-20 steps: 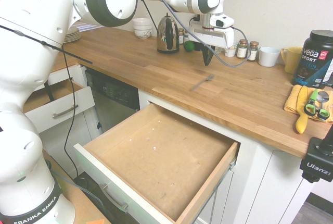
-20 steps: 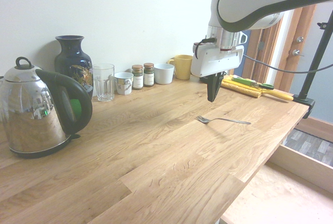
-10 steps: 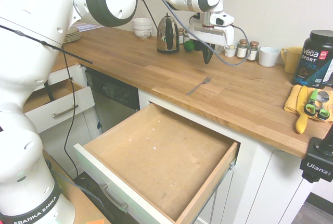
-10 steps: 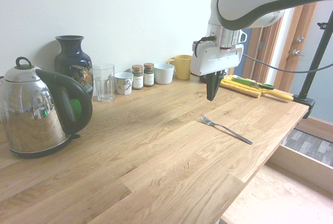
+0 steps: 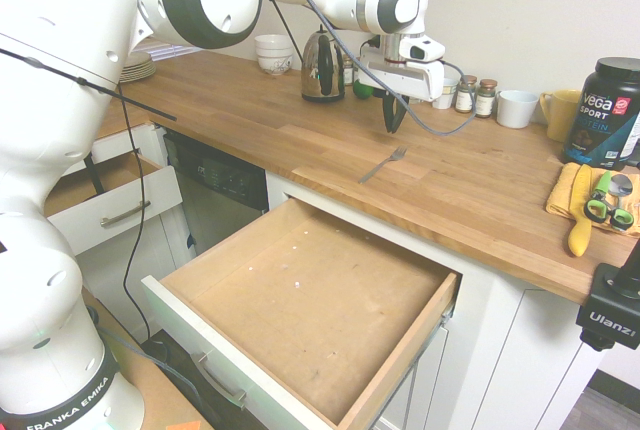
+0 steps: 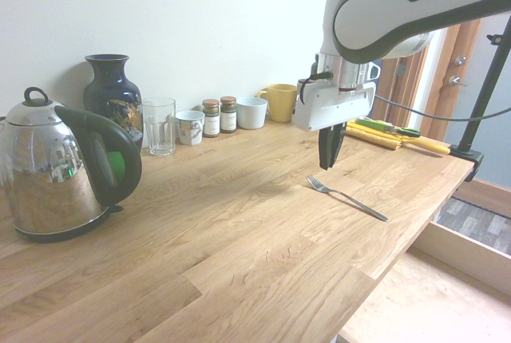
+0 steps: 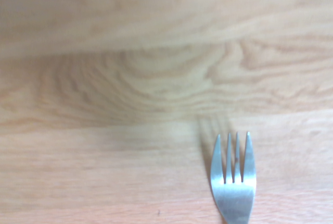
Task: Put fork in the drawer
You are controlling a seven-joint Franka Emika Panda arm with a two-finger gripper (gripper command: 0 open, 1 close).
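Observation:
The slim silver fork [image 5: 383, 164] [image 6: 345, 196] lies flat on the wooden countertop, its handle pointing toward the counter's front edge. Its tines [image 7: 234, 177] show in the wrist view. My gripper [image 5: 390, 123] [image 6: 329, 164] hangs well above the counter behind the tines, not touching the fork. Its fingers look shut, with nothing between them. Below the counter edge the large wooden drawer [image 5: 395, 375] with the white front panel stands pulled wide open and holds nothing.
A smaller white-fronted drawer [image 5: 112, 212] is open at the left. A kettle [image 5: 322, 66] [image 6: 56, 167], a vase [image 6: 113, 100], a glass [image 6: 159, 125], spice jars [image 6: 219, 116] and cups line the back wall. A yellow cloth with tools [image 5: 592, 205] and a black tub [image 5: 605, 113] sit further along the counter.
The fork swung round on the counter, its handle now pointing toward the front edge. My gripper has come down lower, closer to the fork's tines.

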